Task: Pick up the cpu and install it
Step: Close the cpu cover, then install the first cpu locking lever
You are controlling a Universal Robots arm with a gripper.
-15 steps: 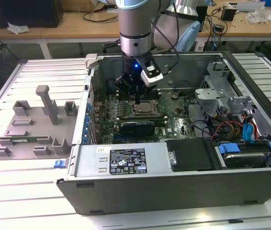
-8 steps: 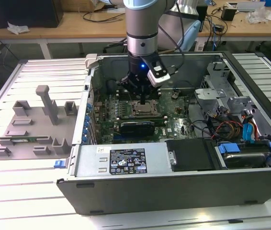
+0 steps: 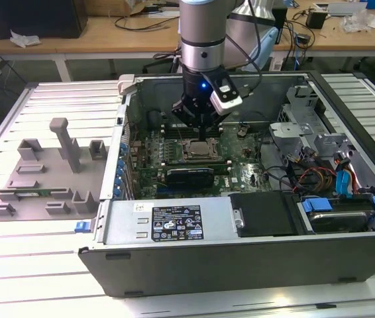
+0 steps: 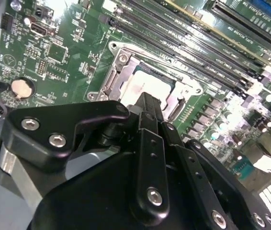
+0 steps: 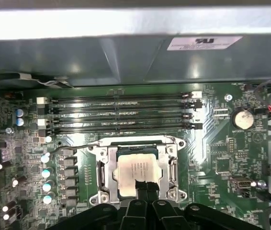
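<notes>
Located one cpu (image 5: 136, 170) flat in the motherboard socket (image 5: 173, 165), inside the open case (image 3: 240, 265) | noted claw (image 5: 145, 184) pressed together just over its edge — contact unclear | counted four memory slots (image 5: 121, 118) and one coin cell (image 5: 243, 119) in first wrist view | spotted grey fixture tray (image 3: 35, 182) on counter (image 3: 28, 265) in exterior view — outside case

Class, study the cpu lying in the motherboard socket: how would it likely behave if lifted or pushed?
The cpu looks thin and metal-topped, so probably stiff and light. Its smooth, shiny top may be slippery. Lying flat inside the socket frame, it seems unlikely to slide, tip or roll.
</notes>
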